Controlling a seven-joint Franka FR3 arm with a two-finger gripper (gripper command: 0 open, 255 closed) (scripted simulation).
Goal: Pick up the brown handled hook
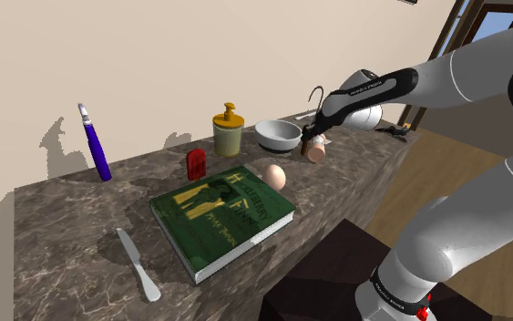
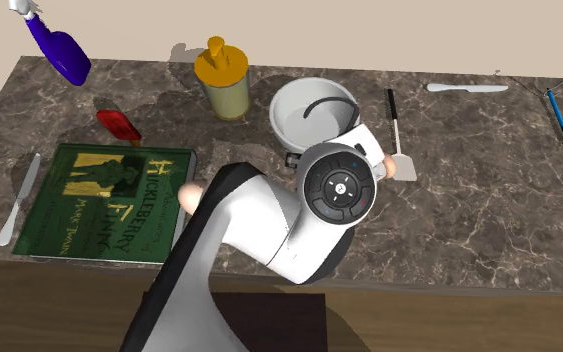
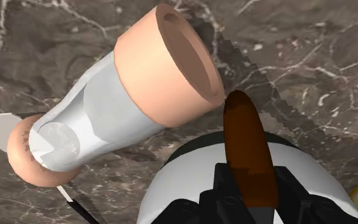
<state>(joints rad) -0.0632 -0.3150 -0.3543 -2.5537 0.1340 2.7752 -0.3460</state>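
Pincer (image 3: 252, 186) clamped on the brown handled hook (image 3: 244, 133), handle poking straight out between its fingers, held above the desk (image 3: 311, 57). White bowl (image 3: 171, 184) beneath, peach-capped container (image 3: 126, 95) just ahead.

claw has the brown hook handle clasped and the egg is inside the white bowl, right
Not quite. The shoulder view shows the egg lying on the counter beside the green book, outside the white bowl. The claw does clasp the brown hook handle, as the wrist view shows.
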